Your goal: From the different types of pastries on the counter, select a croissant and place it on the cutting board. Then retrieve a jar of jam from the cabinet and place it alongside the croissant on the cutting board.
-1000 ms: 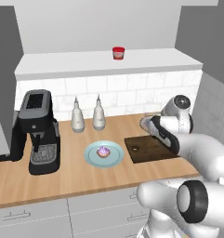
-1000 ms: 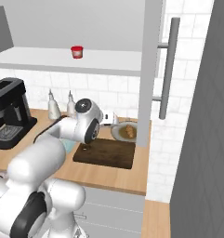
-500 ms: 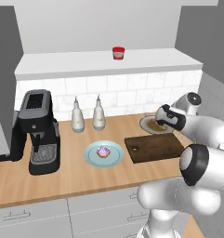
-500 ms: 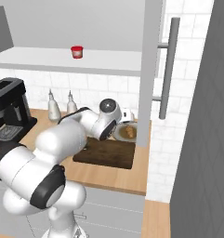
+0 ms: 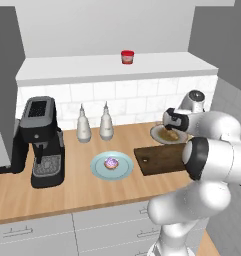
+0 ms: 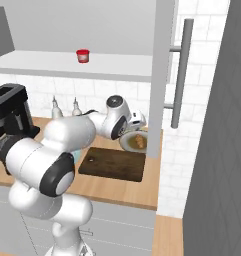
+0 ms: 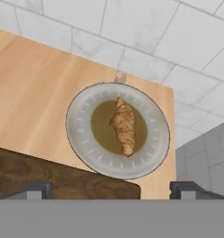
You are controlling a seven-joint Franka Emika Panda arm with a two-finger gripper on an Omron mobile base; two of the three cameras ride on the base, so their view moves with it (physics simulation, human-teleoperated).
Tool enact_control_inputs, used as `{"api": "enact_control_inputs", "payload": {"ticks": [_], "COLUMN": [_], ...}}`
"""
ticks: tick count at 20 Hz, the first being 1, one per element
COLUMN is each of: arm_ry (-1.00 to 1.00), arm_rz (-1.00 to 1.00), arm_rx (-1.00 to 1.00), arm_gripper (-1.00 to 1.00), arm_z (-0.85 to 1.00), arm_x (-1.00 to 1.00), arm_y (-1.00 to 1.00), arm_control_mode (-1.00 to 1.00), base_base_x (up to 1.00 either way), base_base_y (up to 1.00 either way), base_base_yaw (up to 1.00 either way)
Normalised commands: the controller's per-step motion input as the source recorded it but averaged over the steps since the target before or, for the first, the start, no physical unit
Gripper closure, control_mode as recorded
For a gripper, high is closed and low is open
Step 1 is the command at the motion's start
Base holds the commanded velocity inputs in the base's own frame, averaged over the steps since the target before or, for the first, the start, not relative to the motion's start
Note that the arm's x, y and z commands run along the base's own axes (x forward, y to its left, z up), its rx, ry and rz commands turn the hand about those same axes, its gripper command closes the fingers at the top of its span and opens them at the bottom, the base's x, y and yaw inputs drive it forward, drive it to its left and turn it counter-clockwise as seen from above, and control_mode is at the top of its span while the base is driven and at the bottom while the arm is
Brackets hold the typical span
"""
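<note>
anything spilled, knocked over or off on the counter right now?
Nothing stands out. The croissant lies centred on its plate, the cutting board sits flat and bare, both bottles stand upright, and the jam jar is upright on the shelf.

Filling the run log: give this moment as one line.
phase: approach | pincer: open, above croissant | croissant: on plate | cutting board: bare | jam jar: on shelf
</note>
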Motion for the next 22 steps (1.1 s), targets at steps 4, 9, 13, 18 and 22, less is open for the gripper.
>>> {"api": "enact_control_inputs", "payload": {"ticks": [4,9,13,18,22], "arm_ry": [-0.11,-0.1,0.19,0.27,0.01], "arm_rz": [0.03,0.05,0.0,0.0,0.0], "arm_rx": [0.0,0.0,0.02,0.04,0.0], "arm_gripper": [-1.0,-1.0,-1.0,-1.0,-1.0], "arm_z": [-0.89,-0.57,0.17,0.42,0.0], "arm_x": [0.02,0.11,0.49,0.77,0.03], "arm_y": [-0.03,-0.01,-0.2,-0.37,0.0], "arm_control_mode": [-1.0,-1.0,-1.0,-1.0,-1.0], "base_base_x": [0.0,0.0,0.0,0.0,0.0], "base_base_y": [0.0,0.0,0.0,0.0,0.0], "base_base_yaw": [0.0,0.0,0.0,0.0,0.0]}}
